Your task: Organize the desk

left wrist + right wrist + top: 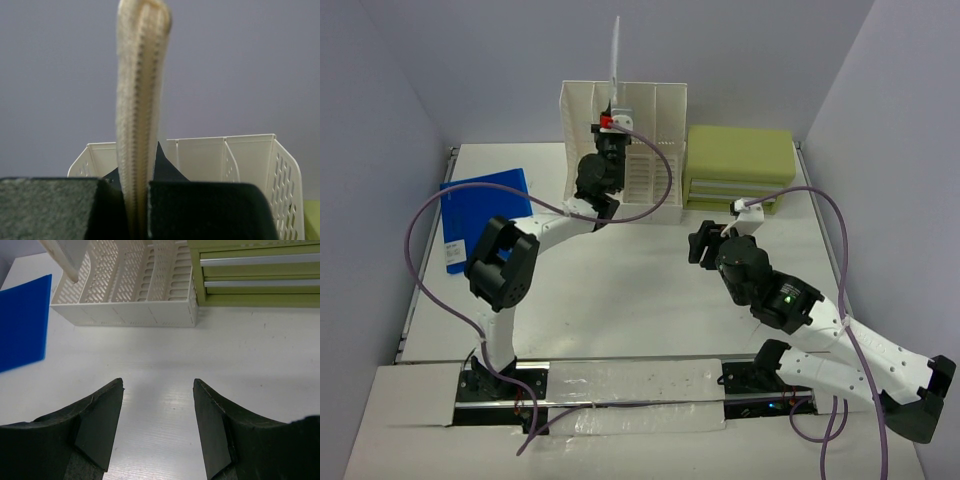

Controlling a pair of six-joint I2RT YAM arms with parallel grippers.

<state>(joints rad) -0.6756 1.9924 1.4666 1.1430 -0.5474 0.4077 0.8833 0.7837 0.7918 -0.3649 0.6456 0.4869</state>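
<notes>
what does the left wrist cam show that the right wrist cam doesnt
Left wrist only: the left gripper jaws shut on a thin cream ribbed sheet, upright. Right wrist only: the right gripper jaws open over the flat white desk, and a flat blue folder. Both: the white slotted plastic file rack.

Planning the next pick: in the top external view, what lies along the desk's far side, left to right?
Flat blue plastic folder → white slotted plastic file rack → green box of drawers. The thin white sheet in the left fingers overlaps the rack, so it is left out.
</notes>
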